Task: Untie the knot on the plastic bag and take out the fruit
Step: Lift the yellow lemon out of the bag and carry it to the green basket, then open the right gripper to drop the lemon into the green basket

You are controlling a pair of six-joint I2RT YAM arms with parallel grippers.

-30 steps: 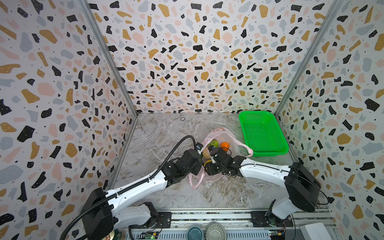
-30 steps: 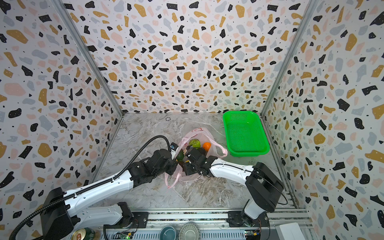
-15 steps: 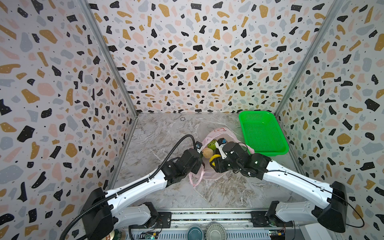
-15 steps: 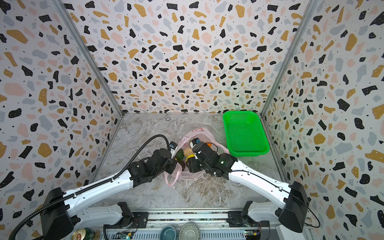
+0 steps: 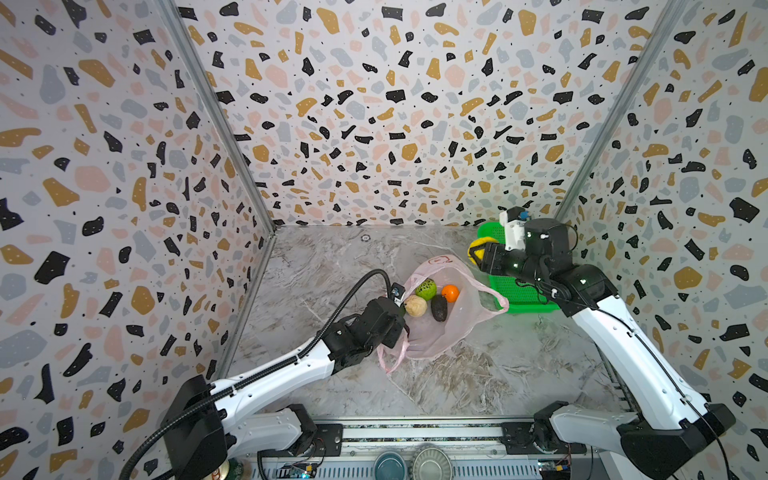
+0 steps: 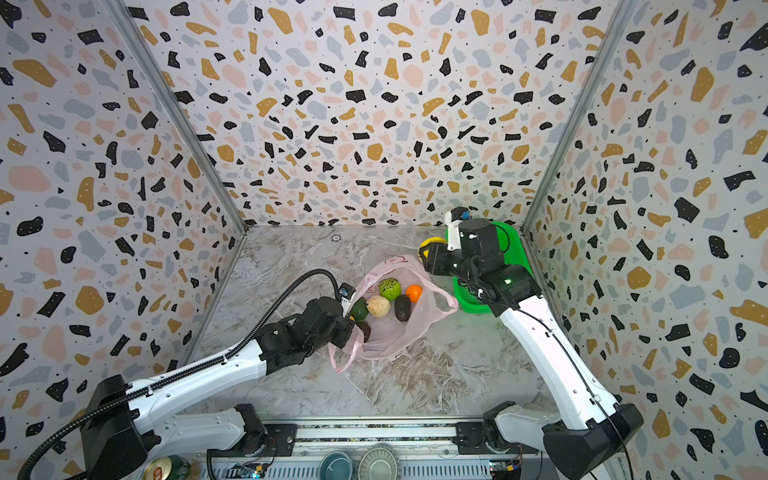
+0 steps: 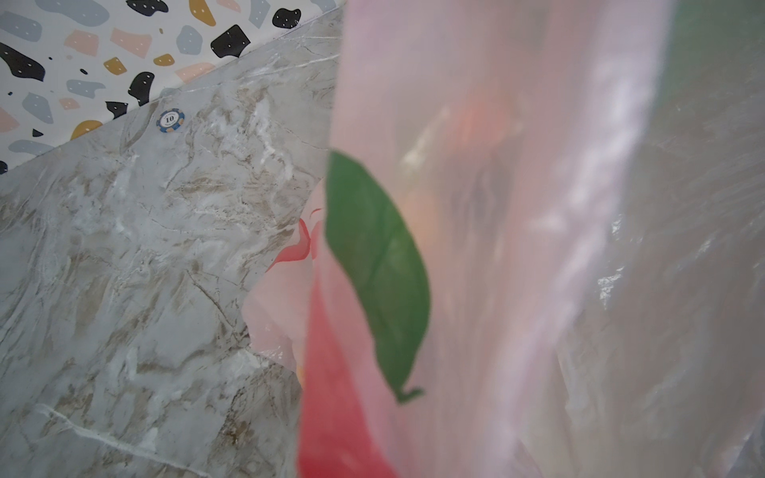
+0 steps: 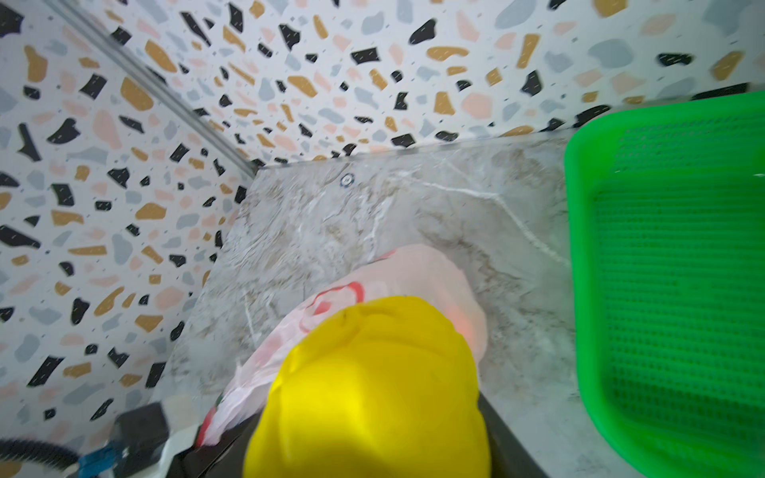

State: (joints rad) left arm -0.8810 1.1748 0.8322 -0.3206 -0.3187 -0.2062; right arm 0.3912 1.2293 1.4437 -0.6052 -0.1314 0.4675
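The pale pink plastic bag (image 5: 440, 332) (image 6: 386, 336) lies open-mouthed at mid-table; no knot shows. Inside it lie fruit: a bumpy green one (image 5: 427, 288), an orange one (image 5: 450, 293), a cream-white one (image 5: 415, 306), a blackish-brown oval (image 5: 439, 308) and a dark green one (image 6: 359, 308). My left gripper (image 5: 401, 328) is shut on the bag's left rim; in the left wrist view pink plastic (image 7: 517, 248) covers its jaws. My right gripper (image 5: 478, 254) hangs raised beside the green basket's far left corner, shut on the yellow fruit (image 5: 480, 244) (image 8: 372, 385).
The green mesh basket (image 5: 519, 297) (image 8: 670, 269) stands against the right wall, partly under my right arm. A small poker chip (image 5: 365, 237) (image 7: 170, 120) lies near the back wall. Two bowls (image 5: 390, 465) and a can (image 6: 166, 467) sit at the front rail.
My right gripper has risen out of the bag with the yellow fruit and swung back and right to the basket. The left arm has stayed put on the bag.
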